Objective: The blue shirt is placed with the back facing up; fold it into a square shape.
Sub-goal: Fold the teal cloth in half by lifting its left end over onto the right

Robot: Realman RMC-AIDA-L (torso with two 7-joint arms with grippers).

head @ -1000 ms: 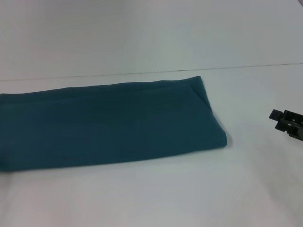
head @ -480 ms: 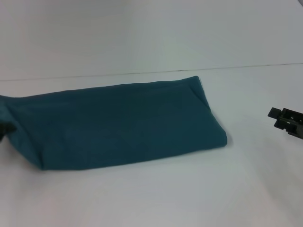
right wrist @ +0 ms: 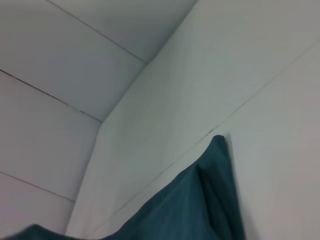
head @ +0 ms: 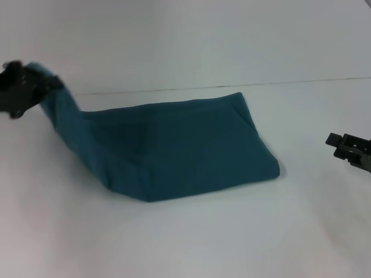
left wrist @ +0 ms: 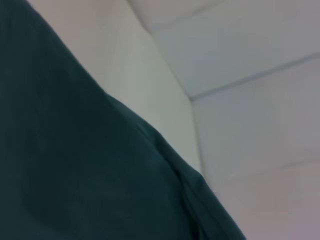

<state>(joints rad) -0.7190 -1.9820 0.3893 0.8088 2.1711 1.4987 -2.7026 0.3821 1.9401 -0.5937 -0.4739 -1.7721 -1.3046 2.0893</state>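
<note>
Left gripper: black left gripper (head: 23, 88) is hanging at nine to ten o'clock of the head view, above the table, pinching one end of the cloth between its fingers.
Cloth: large dark teal-blue cotton shirt (head: 185, 147), already folded into a long band, is lying across the middle of the white table (head: 191, 243); its nine o'clock end is rising off the surface in a slanted strip up to the left gripper, while the rest is resting flat.
Cloth edge: at three o'clock the flat end is showing a folded corner with layered edges, well apart from the right gripper.
Left wrist view: teal fabric (left wrist: 85, 165) is filling most of the frame, close under the camera, with white wall panels behind.
Right gripper: black right gripper (head: 349, 150) is sitting at three o'clock near the frame's edge, over bare table; I cannot tell how its pincer is standing.
Right wrist view: shirt's corner (right wrist: 200, 205) is pointing up against the white table and wall.
</note>
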